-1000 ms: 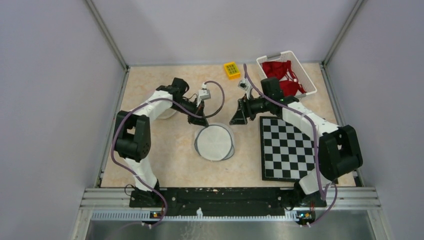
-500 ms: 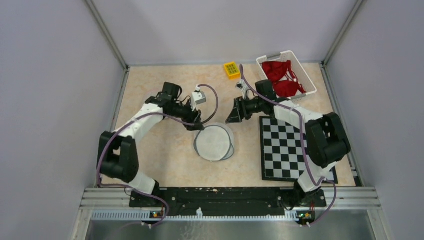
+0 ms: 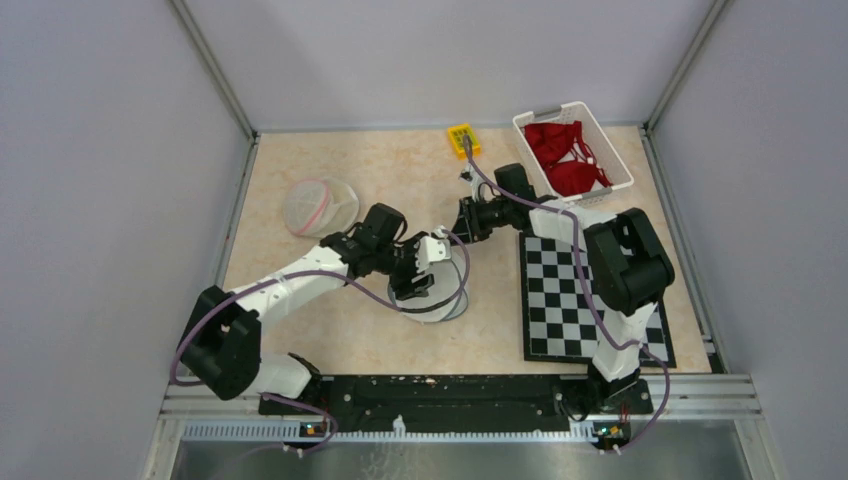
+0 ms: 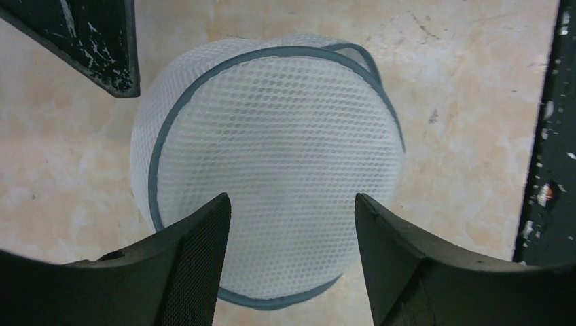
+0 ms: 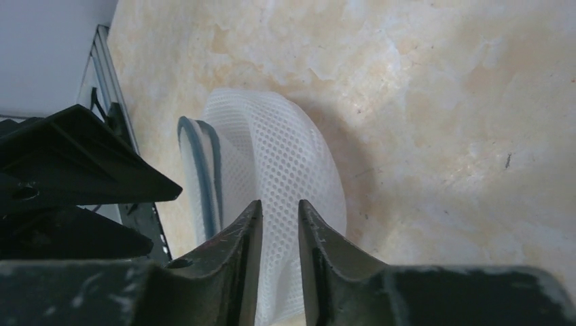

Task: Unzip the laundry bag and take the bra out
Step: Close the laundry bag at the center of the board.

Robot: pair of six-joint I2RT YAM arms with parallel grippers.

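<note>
R gripper (image 5: pixel 280 207) pinches bag (image 4: pixel 272 122) rim; L gripper (image 4: pixel 291 204) released, hovering over bag. Keep rim taut w/ R, then L finds zip pull, tugs slowly along seam.

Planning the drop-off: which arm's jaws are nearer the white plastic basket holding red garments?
Right. The right jaws sit at the far edge of the round white mesh laundry bag, toward the white plastic basket; the left jaws hang over the bag's middle, farther away.
</note>
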